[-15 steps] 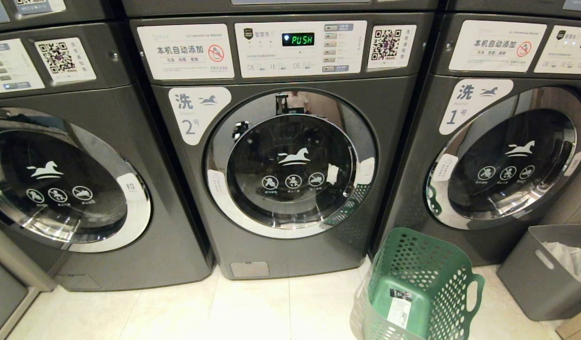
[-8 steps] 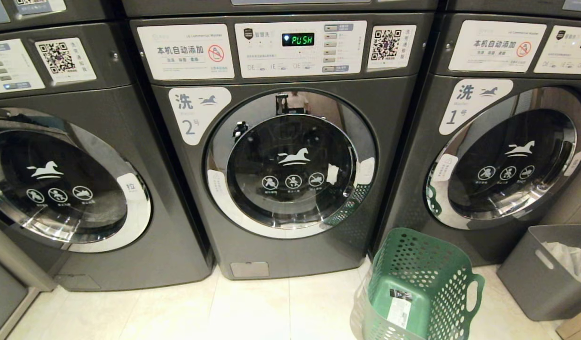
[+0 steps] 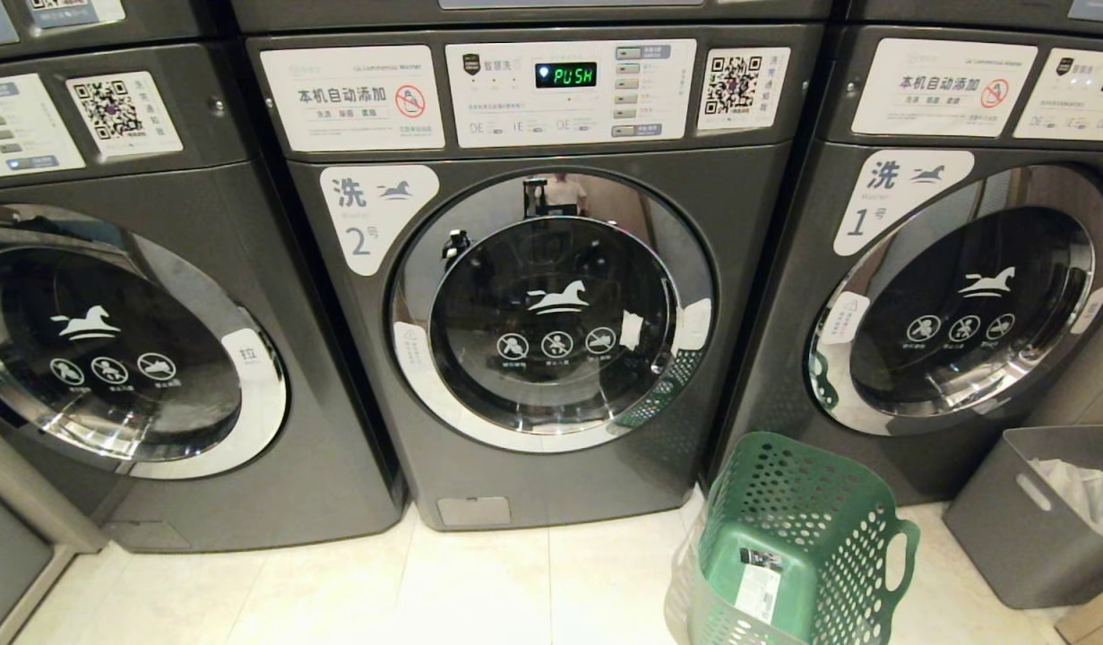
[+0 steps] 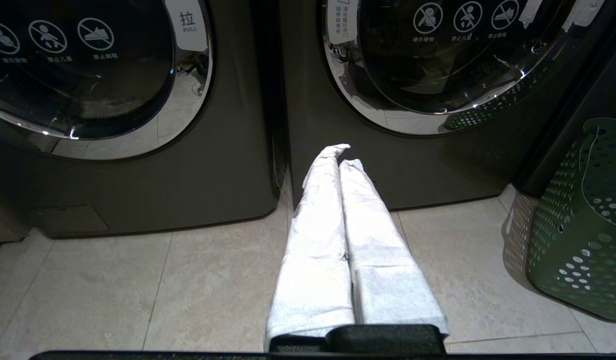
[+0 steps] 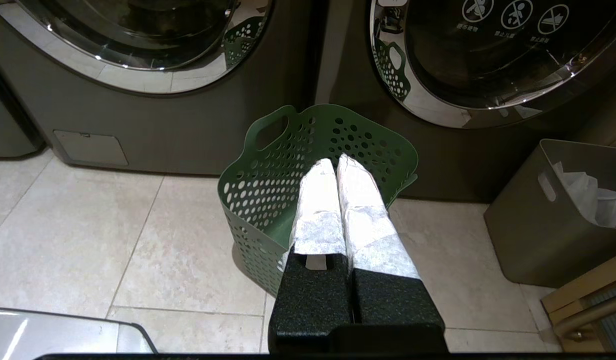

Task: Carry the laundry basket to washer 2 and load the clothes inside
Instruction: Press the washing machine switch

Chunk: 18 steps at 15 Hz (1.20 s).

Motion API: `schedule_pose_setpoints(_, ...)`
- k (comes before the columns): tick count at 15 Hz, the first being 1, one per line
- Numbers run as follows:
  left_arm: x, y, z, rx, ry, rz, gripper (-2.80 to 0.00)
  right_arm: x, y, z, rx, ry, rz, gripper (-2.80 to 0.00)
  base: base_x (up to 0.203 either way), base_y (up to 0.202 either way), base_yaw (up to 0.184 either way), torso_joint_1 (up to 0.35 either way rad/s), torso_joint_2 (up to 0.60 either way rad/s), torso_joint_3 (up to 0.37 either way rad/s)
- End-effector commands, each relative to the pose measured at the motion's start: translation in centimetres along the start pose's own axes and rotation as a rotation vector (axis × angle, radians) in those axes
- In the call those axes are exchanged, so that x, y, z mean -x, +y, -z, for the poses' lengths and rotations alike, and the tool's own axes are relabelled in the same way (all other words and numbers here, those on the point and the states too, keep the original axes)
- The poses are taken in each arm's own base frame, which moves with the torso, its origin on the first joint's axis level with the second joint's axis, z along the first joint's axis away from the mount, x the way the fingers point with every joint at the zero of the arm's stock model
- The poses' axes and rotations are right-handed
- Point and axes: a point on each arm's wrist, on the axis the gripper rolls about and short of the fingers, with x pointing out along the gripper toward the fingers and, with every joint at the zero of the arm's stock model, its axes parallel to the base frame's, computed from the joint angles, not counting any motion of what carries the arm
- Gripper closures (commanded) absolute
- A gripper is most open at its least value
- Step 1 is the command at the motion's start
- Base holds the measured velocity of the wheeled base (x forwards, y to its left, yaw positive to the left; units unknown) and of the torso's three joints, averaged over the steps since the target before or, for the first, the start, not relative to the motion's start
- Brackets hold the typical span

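left gripper (image 4: 344, 160) is pointing forward and slightly down, white-wrapped fingers (image 4: 318, 220) pressing together along their length, holding nothing. right gripper (image 5: 335, 167) is sitting likewise, fingers (image 5: 363, 200) closed tip to tip, empty. neither arm is showing in head view.

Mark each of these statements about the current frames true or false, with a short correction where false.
1. The door of washer 2 stands open. False: its round glass door is shut.
2. The laundry basket stands on the floor in front of the gap between washer 2 and washer 1. True.
3. The laundry basket holds a pink garment. False: only its green bottom and a label show inside; no clothes are visible.
4. The left gripper is shut and holds nothing. True.
5. The right gripper grips the basket's handle. False: it is shut, empty, pointing toward the basket.
6. A grey bin with white material inside stands to the right of the basket. True.
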Motion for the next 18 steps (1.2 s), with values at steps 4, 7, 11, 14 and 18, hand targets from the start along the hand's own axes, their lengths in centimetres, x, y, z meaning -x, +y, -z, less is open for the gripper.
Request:
schedule_pose_setpoints(4, -0.05, -0.01, 0.21, -0.001, 0.006, 0.0, 0.0, 0.01, 0.0, 0.01, -0.001, -0.002, 0.0, 0.0, 0.024, 0.0, 0.0, -0.001, 0.0, 0.0)
schedule_pose_setpoints(7, -0.05, -0.01, 0.23, -0.001, 0.007, 0.001, 0.0, 0.01, 0.0, 0.02, -0.001, -0.001, 0.0, 0.0, 0.189, 0.0, 0.0, 0.004, 0.01, 0.001)
schedule_pose_setpoints(11, -0.05, -0.01, 0.21, 0.0, 0.006, 0.0, 0.0, 0.01, 0.0, 0.0, 0.0, -0.003, 0.0, 0.0, 0.195, 0.0, 0.001, 0.002, 0.0, 0.002)
schedule_pose_setpoints(14, -0.05, -0.01, 0.21, 0.0, 0.006, 0.0, 0.0, 0.0, 0.01, 0.04, 0.01, -0.001, -0.002, 0.0, 0.195, 0.0, -0.002, 0.001, 0.0, 0.002)
schedule_pose_setpoints(18, -0.05, -0.01, 0.21, -0.001, 0.006, 0.0, 0.0, -0.04, 0.01, 0.12, 0.004, -0.001, 0.001, 0.0, 0.192, 0.0, -0.003, 0.004, 0.0, 0.004)
